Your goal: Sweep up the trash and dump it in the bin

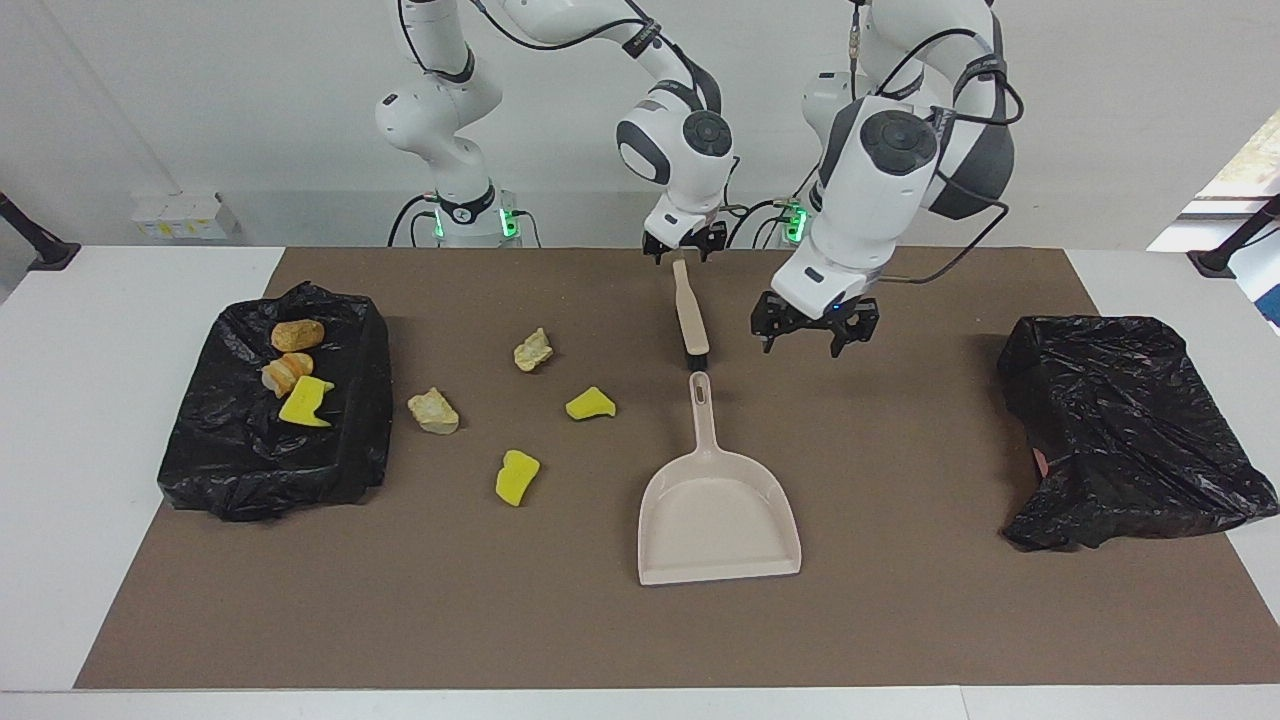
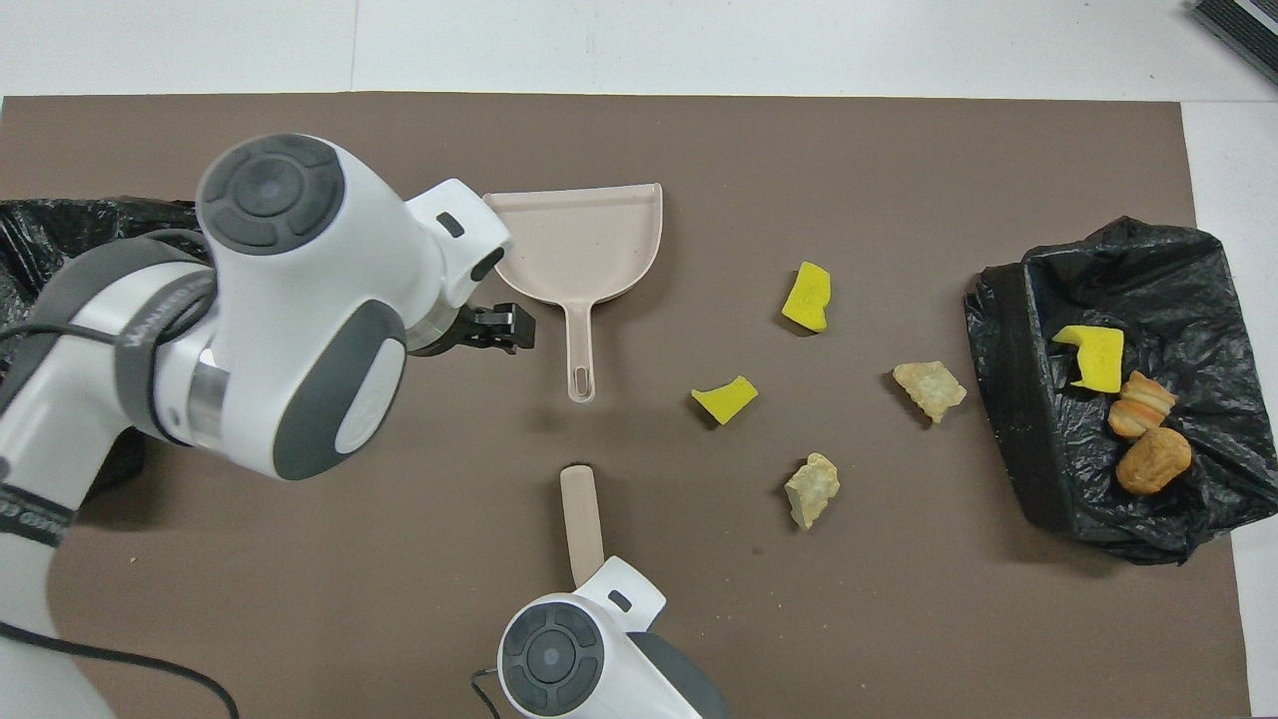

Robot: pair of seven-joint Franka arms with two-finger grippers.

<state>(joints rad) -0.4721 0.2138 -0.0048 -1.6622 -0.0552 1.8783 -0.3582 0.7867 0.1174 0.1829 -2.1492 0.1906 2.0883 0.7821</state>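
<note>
Overhead view shows 4 scraps [image 2: 807, 297] on the mat at 3 o'clock of the dustpan [image 2: 574, 243], 3 more on the bag [image 2: 1038, 439]. Left gripper [image 1: 808, 334] hovers open beside the dustpan handle; it should descend squarely. Right gripper [image 1: 685, 247] sits at the brush [image 1: 690, 316] end, fingers unreadable.

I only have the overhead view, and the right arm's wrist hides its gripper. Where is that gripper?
Observer: The right gripper is at the end of the brush handle nearest the robots.
Operator: Is the left one touching the dustpan?
Observer: No. The left gripper hangs open above the mat, beside the dustpan handle, toward the left arm's end.
Operator: And the bag its arm covers?
Observer: That bag shows whole here, with no scraps on it.
</note>
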